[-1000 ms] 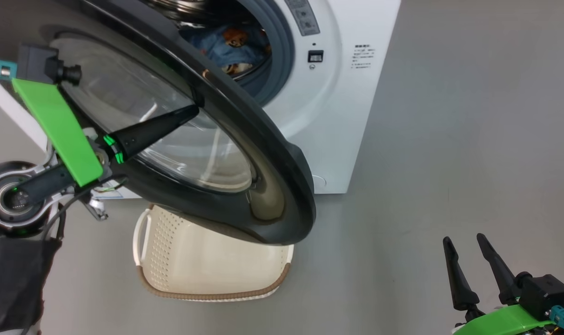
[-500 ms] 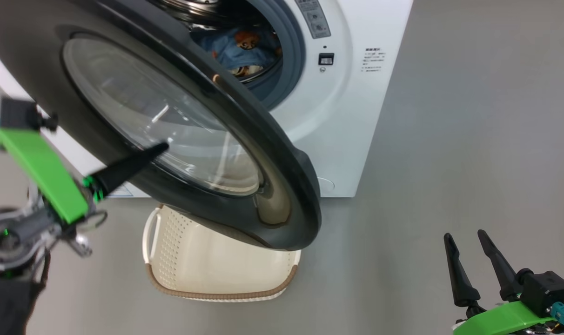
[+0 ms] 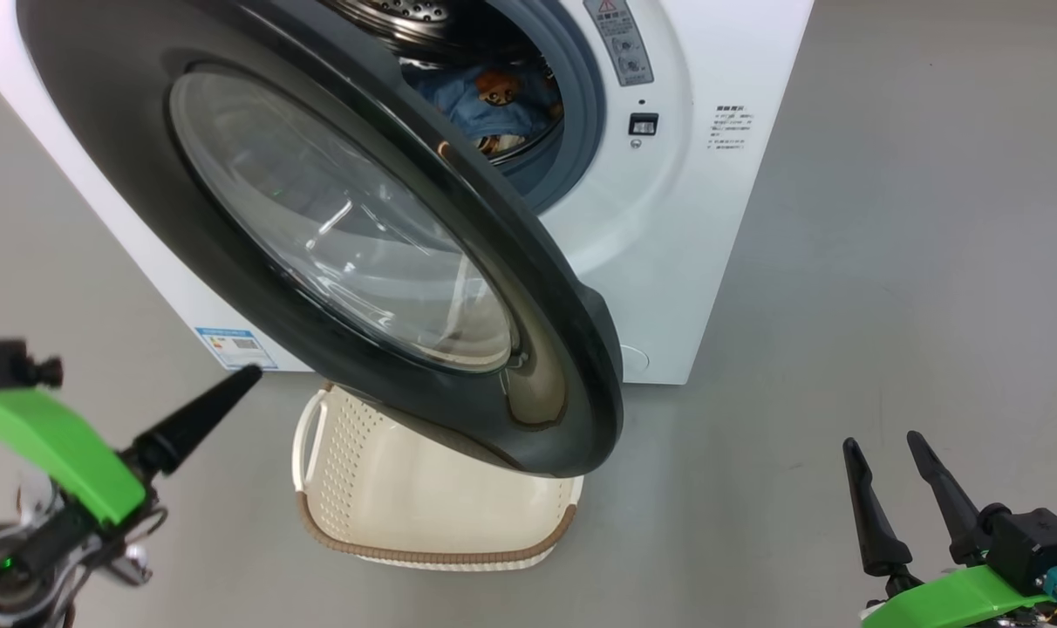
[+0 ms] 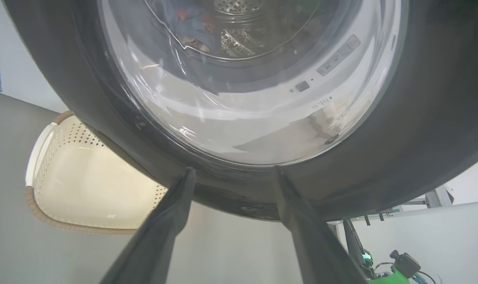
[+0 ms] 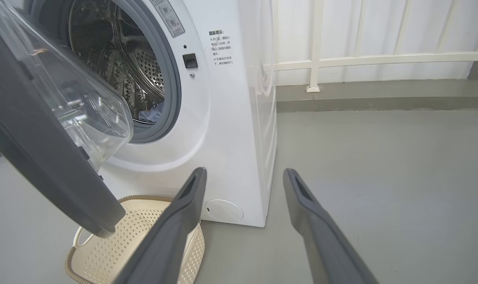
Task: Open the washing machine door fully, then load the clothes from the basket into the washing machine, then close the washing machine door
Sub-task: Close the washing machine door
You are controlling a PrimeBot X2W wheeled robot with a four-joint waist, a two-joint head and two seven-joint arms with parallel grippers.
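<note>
Your left gripper (image 4: 233, 171) came off the washing machine door (image 3: 345, 227). A second earlier one finger lay across the glass; by this moment it hung low at the left, clear of the door. The head camera had shifted too, so part of that change was the view moving.

The door stood half-swung over the basket (image 3: 433, 554), which looked empty, and the clothes (image 3: 494, 96) lay in the drum. I judged the loading done and the closing not yet done.

The left wrist view added detail: the jaws were spread wide and held nothing, with the tips near the door's lower black rim. I couldn't tell whether they touched it. The right wrist view showed the door nearly edge-on, standing well off the washing machine (image 5: 239, 118). The right gripper (image 3: 882, 441) had its jaws parted, with nothing between them.
</note>
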